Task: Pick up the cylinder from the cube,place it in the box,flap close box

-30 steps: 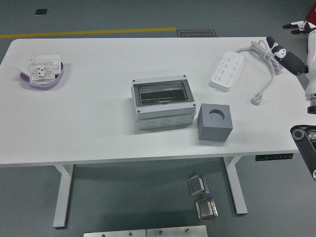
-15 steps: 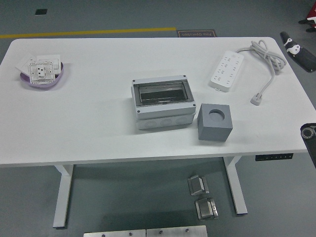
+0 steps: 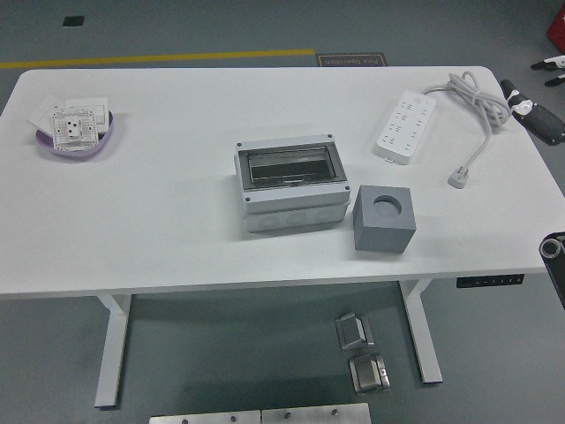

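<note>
**Barely any arm in view, cube and box untouched**

Only part of my right hand shows, at the top right by the coiled cable, and a black piece of arm [image 3: 554, 256], at the frame's right edge, off the table [image 3: 177, 238] and below its near right corner. The hand itself is open and holding nothing. My left arm is out of view.

Nearest to that arm piece, to its left, is the grey cube [image 3: 385, 231] near the table's front edge. It has a round pale spot [image 3: 387, 203] on its top face. I cannot tell whether that is the cylinder's top or an empty hole.

Just beyond the cube, close beside it, is the grey box [image 3: 290, 185], its clear flap facing up.

Farther back from that arm piece lies a white power strip [image 3: 406, 126] with its coiled cable.

Farthest away, at the table's left end, a purple tray [image 3: 78, 146] holds white socket plates [image 3: 75, 124].
</note>
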Controlling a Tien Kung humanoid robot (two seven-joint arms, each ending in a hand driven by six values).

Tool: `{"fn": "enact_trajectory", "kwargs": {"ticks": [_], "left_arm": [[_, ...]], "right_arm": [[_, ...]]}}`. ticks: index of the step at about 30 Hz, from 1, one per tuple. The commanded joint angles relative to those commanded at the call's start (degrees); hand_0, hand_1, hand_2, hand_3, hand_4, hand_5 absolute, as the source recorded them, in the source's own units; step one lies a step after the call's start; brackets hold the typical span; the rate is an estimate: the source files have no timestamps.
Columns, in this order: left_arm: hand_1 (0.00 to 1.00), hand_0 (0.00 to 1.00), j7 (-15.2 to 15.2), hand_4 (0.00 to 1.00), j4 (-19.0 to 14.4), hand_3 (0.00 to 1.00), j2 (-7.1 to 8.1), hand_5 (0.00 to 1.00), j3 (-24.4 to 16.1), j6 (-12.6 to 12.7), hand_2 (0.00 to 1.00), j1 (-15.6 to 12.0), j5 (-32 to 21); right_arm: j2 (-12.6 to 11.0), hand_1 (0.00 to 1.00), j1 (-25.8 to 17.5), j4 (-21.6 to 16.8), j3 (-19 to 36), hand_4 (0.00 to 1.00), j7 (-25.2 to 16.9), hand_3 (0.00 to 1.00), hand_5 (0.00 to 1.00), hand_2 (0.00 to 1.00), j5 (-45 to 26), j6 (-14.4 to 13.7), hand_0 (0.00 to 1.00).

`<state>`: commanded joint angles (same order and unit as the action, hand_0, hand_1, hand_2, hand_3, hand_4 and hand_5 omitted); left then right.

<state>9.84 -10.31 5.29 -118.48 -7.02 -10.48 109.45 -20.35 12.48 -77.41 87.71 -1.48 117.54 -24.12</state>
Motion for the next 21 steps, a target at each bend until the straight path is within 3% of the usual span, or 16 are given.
{"fn": "enact_trajectory", "kwargs": {"ticks": [21], "left_arm": [[0.650,0.681,0.1,0.503,0.0,0.589,0.24,0.051,2.3,0.3,0.562,0.2,-2.6]], "right_arm": [[0.1,0.499,1.2,0.1,-1.0,0.816,2.2,0.800,0.608,0.667,2.1,1.5,0.998]]}}
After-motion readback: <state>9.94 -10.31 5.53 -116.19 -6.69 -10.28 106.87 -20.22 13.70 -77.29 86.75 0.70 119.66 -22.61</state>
